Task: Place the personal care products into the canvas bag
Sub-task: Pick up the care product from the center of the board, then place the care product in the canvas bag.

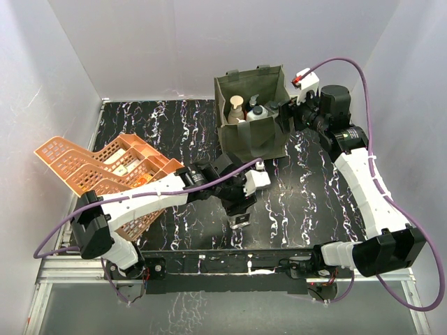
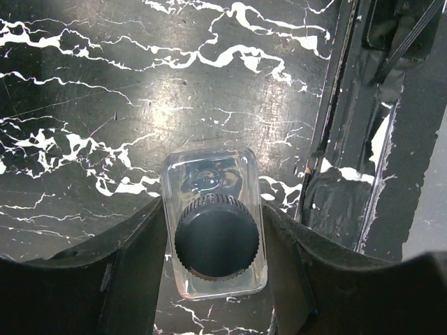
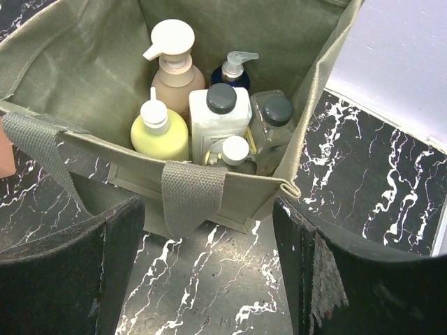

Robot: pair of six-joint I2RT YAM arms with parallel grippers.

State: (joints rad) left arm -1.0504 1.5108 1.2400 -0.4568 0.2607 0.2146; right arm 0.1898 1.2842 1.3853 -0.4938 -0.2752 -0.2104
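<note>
The square clear bottle [image 2: 213, 230] with a black round cap stands on the black marble table near its front edge, and it shows small in the top view [image 1: 238, 222]. My left gripper [image 2: 214, 279] [image 1: 236, 209] comes down from above, its fingers pressed against the bottle's two sides. The olive canvas bag [image 1: 241, 136] [image 3: 84, 77] stands at the back. It holds a tan pump bottle [image 3: 172, 70], a dark pump bottle [image 3: 234, 70], a white bottle [image 3: 218, 122], a yellow-green bottle [image 3: 159, 132], a clear black-capped bottle [image 3: 272, 125] and a small white-capped one [image 3: 235, 150]. My right gripper [image 3: 209, 265] [image 1: 290, 115] is open and empty beside the bag's right side.
Orange plastic lattice baskets [image 1: 105, 171] lie tipped at the left, partly under my left arm. A strap handle [image 3: 192, 195] hangs over the bag's near wall. White walls enclose the table on three sides. The table's front rail [image 2: 363, 174] runs close to the clear bottle.
</note>
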